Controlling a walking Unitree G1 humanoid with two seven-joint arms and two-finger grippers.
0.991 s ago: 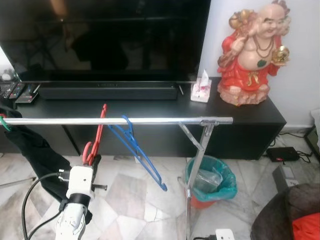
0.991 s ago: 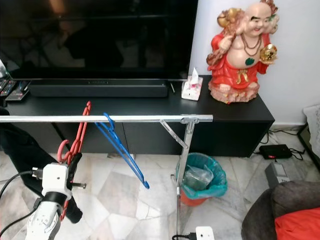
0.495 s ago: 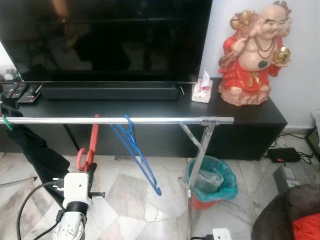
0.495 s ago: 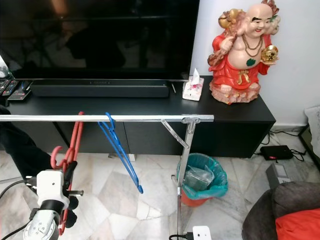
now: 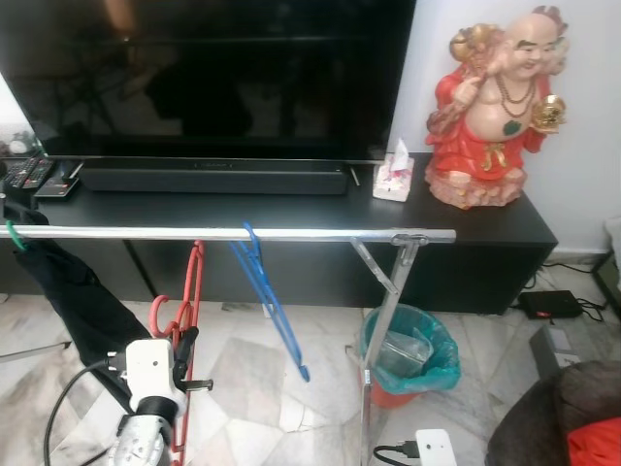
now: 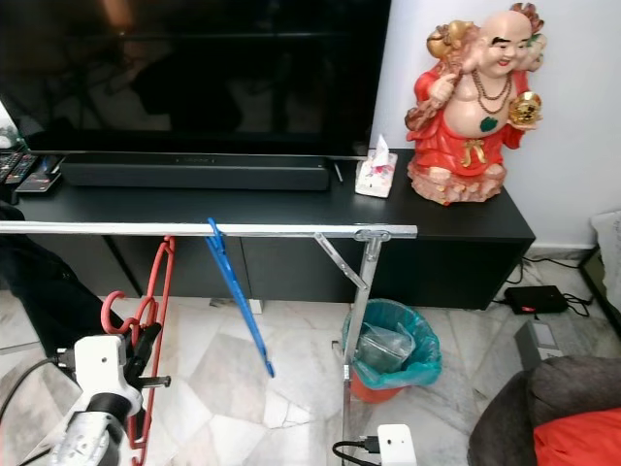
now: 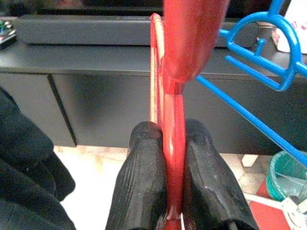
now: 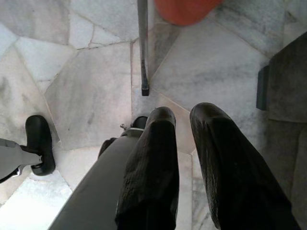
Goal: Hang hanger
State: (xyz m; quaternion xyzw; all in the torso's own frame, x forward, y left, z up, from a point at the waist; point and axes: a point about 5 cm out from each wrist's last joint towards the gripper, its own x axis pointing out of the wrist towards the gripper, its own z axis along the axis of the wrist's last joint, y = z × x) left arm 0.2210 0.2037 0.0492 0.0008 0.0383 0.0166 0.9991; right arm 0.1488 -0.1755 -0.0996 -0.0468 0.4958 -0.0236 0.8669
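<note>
3 hangers: 1 red (image 5: 184, 330), 1 blue (image 5: 267, 301), 1 green. 1 rail (image 5: 320, 234), 1 TV (image 5: 209, 78), 1 soundbar (image 5: 209, 178), 1 statue (image 5: 495, 112), 1 tissue pack (image 5: 393, 175), 1 bin (image 5: 412, 354) (teal liner), 1 black garment (image 5: 73, 306).

The rail (image 5: 233, 234) runs off the frame at nine o'clock, the red hanger (image 5: 186, 320) drops past the edge at seven o'clock, and the sofa (image 5: 558, 417) is cut at four o'clock.

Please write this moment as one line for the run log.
left gripper: shut on red hanger | hook below rail, not hung | blue hanger: on rail | right gripper: idle, low
</note>
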